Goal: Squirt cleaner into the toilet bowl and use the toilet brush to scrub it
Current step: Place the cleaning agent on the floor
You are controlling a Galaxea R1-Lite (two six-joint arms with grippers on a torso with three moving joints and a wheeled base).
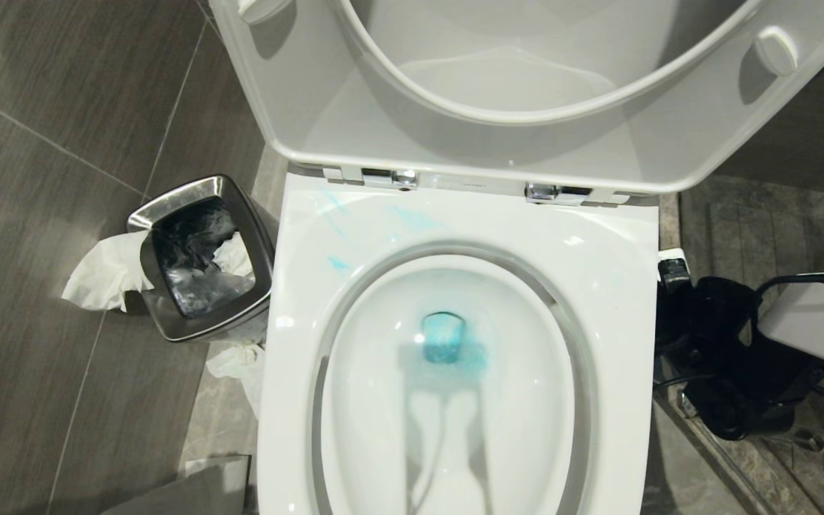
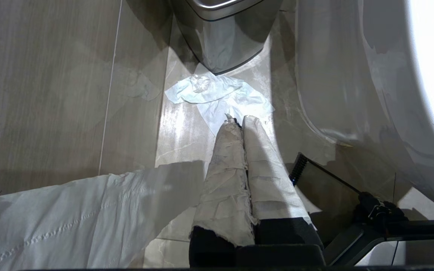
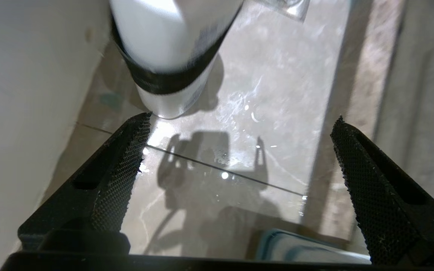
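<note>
Two pincers: left pincer (image 2: 239, 120) clenched over grey floor tiles (image 1: 40, 179); right pincer (image 3: 239, 150) released beside toilet bowl (image 1: 448, 400).

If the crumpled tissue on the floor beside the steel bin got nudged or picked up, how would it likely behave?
The crumpled tissue looks thin and creased, so it would probably flop and fold rather than hold shape. It lies loosely on glossy tile, so a nudge would likely slide it easily. It seems very light; whether it is damp cannot be told.
</note>
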